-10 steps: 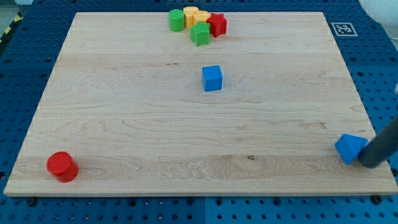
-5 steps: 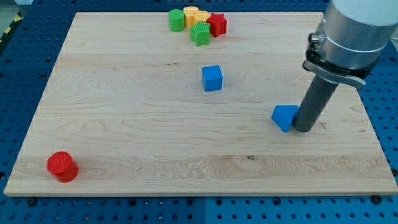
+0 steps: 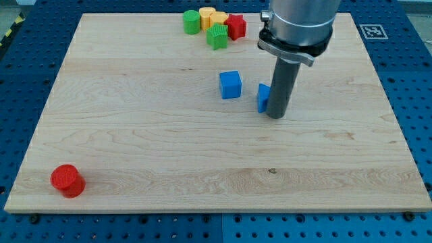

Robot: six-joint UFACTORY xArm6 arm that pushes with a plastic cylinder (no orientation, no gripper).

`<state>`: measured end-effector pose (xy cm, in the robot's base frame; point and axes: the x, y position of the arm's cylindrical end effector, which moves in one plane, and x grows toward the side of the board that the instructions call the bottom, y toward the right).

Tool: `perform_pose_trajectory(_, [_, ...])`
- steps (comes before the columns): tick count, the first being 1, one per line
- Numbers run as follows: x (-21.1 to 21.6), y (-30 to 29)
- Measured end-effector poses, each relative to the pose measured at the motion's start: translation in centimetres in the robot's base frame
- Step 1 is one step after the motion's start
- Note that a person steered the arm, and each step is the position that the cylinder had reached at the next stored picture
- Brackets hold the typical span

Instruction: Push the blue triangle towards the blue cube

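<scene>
the blue triangle looks light, rigid and quick to slide or spin, so it is best pushed square on its flat right face. small and matte blue, it is half hidden by the rod, its shape hard to confirm. it sits just right of the blue cube, near mid-board. my tip presses against its right side; there is no gripper.

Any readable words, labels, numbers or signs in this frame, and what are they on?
No readable words, brands or numbers.
One sign: a black-and-white square marker at the wooden board's corner at the view's top right; a pattern, no letters.
The blocks and the arm's grey cylinder show no print.
</scene>
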<state>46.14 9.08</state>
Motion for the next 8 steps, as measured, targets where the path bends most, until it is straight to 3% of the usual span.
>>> perform_pose_trajectory(3, [-4.9,-6.5])
perform_pose_trajectory(5, [-4.2,-6.5])
perform_pose_trajectory(6, [-1.7,-6.4])
perform_pose_trajectory(8, [12.5,-8.7])
